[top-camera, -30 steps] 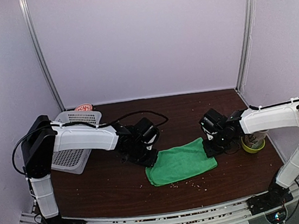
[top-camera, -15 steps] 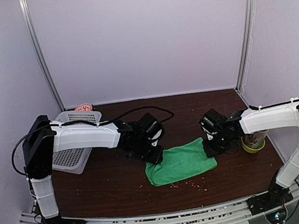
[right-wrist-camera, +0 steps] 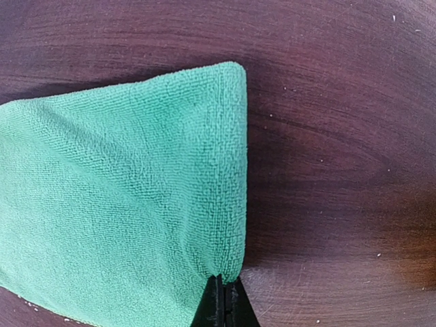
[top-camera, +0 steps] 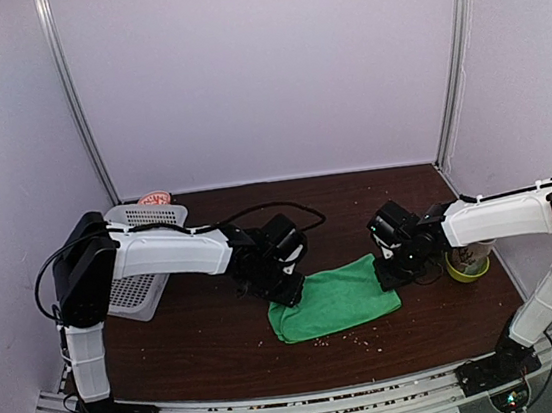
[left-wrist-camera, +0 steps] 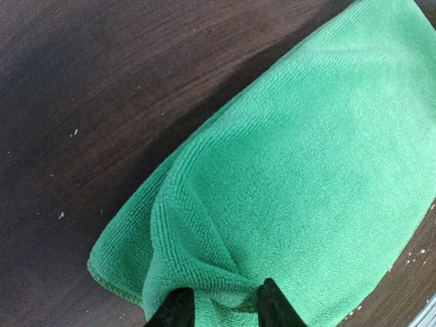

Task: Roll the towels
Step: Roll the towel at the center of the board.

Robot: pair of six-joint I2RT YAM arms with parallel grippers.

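Dark brown wood is making up the big desk (top-camera: pixel 203 346), and it is carrying everything. Two long white arms are reaching in over it, the left arm (top-camera: pixel 166 252) from the left side and the right arm (top-camera: pixel 499 217) from the right side. The bright green soft towel (top-camera: pixel 333 300) is lying in the middle of the desk, between the two arms. It is looking doubled over at its left end.

A white plastic basket with little holes (top-camera: pixel 138 274) is sitting at the far left of the desk, well apart from the green towel.

The left tool (top-camera: pixel 288 288) is sitting at the towel's left end. Its two black fingers (left-wrist-camera: pixel 174 312) are standing a little apart, and a raised fold of green cloth is lying between them. The right tool (top-camera: pixel 393 271) is sitting at the towel's right edge. Its fingers are pressing tight together and pinching that edge of the towel.

A small yellow-green round cup (top-camera: pixel 467 264) is standing just beside the right arm. A small pinkish cloth with orange marks (top-camera: pixel 155 197) is peeking out behind the basket, mostly hidden. Tiny pale crumbs (top-camera: pixel 357 333) are lying on the desk near the towel's front edge.
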